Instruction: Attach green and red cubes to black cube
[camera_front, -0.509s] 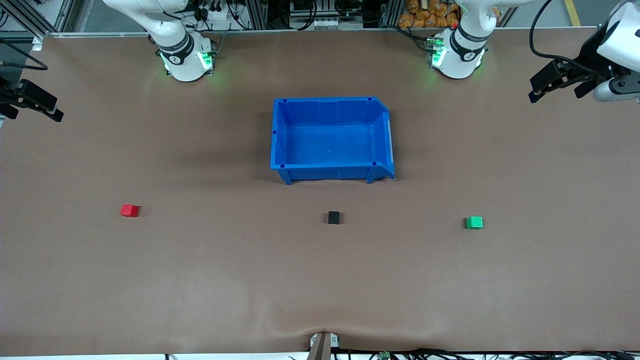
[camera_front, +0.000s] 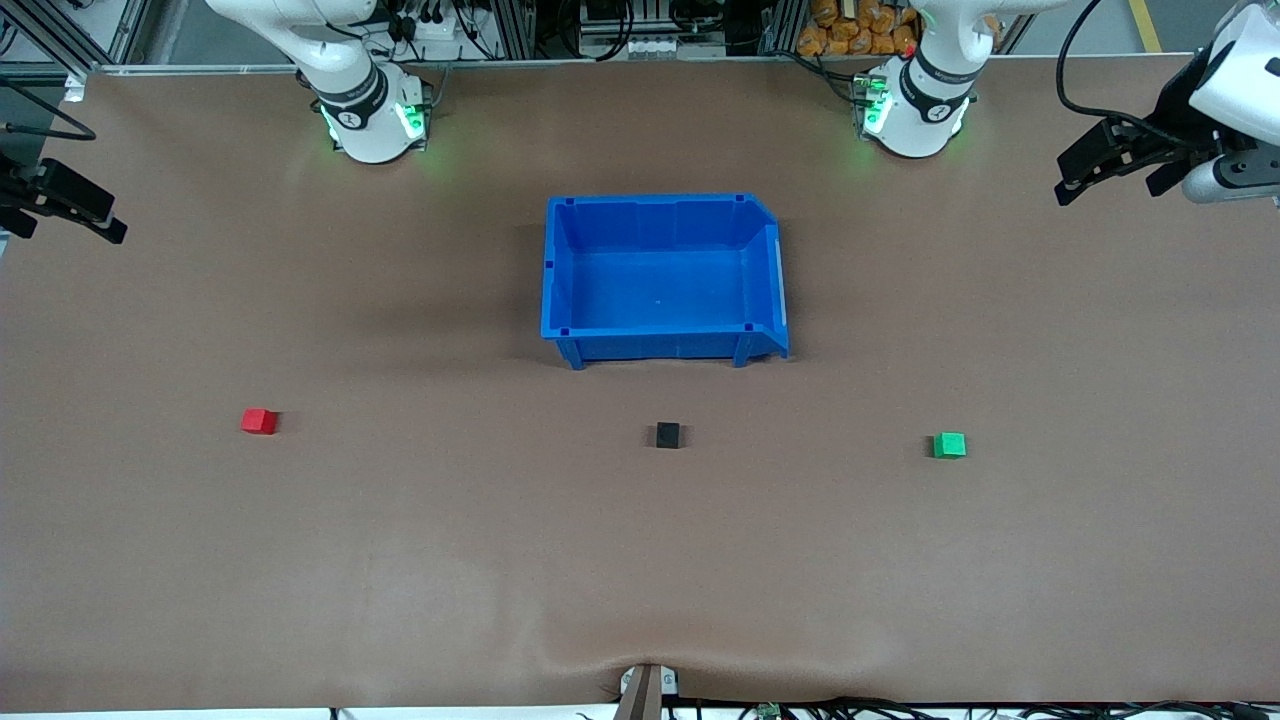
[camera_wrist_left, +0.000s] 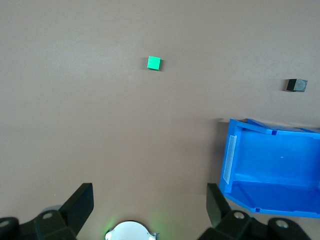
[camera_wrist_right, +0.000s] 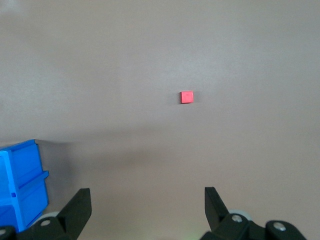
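Observation:
The red cube (camera_front: 259, 421) lies on the table toward the right arm's end. The black cube (camera_front: 668, 435) lies in the middle, nearer to the front camera than the blue bin. The green cube (camera_front: 949, 445) lies toward the left arm's end. All three sit apart. My left gripper (camera_front: 1112, 185) is open and empty, high over the table's end; its wrist view shows the green cube (camera_wrist_left: 154, 63) and the black cube (camera_wrist_left: 296, 85) far off. My right gripper (camera_front: 65, 225) is open and empty over the other end; its wrist view shows the red cube (camera_wrist_right: 187, 96).
An empty blue bin (camera_front: 660, 205) stands mid-table between the arm bases and the black cube; it also shows in the left wrist view (camera_wrist_left: 272, 165) and the right wrist view (camera_wrist_right: 22, 175). Brown mat covers the table.
My left gripper has shifted very slightly. The cubes, the bin and the right gripper have not moved.

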